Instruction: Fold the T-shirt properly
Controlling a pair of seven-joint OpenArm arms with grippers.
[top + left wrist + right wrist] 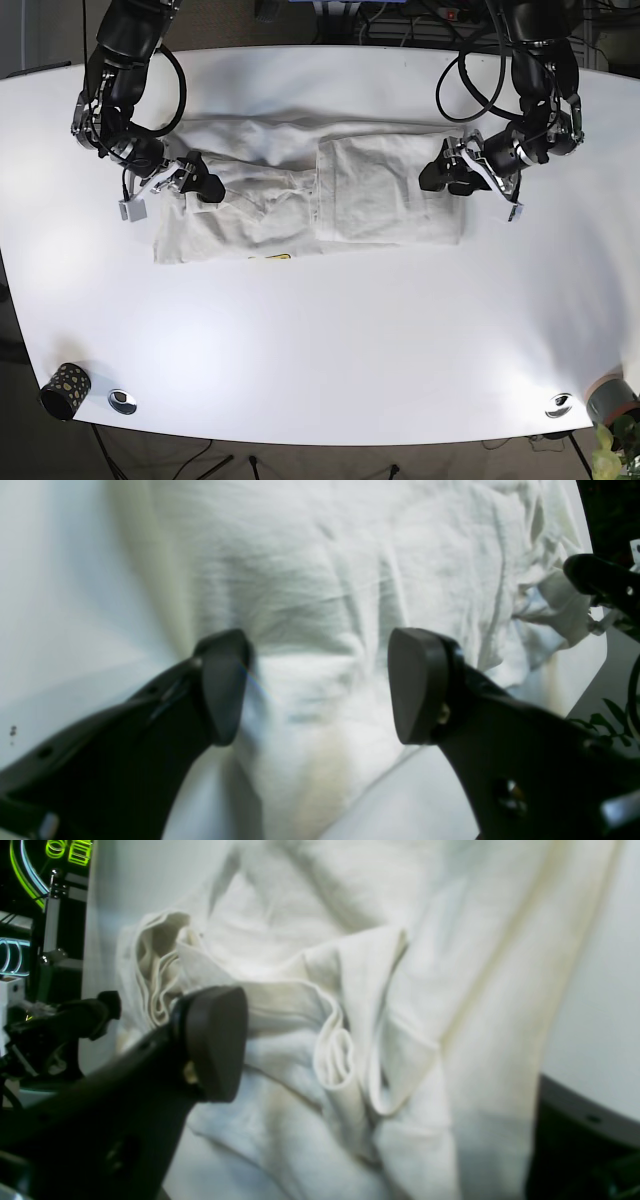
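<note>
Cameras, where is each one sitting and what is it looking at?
Left wrist: rides the left arm, looks past the open left gripper onto the T-shirt.
Right wrist: rides the right arm, sees one finger and bunched cloth.
Base: overhead, looks down on the table and both arms.
All share the T-shirt.

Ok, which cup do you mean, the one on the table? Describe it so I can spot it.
Start at the white table and follow its near edge to the corner on the right claw's side. The dark speckled cup stands there, beside a small shiny metal disc. It is the only dark, dotted, upright thing there.
</note>
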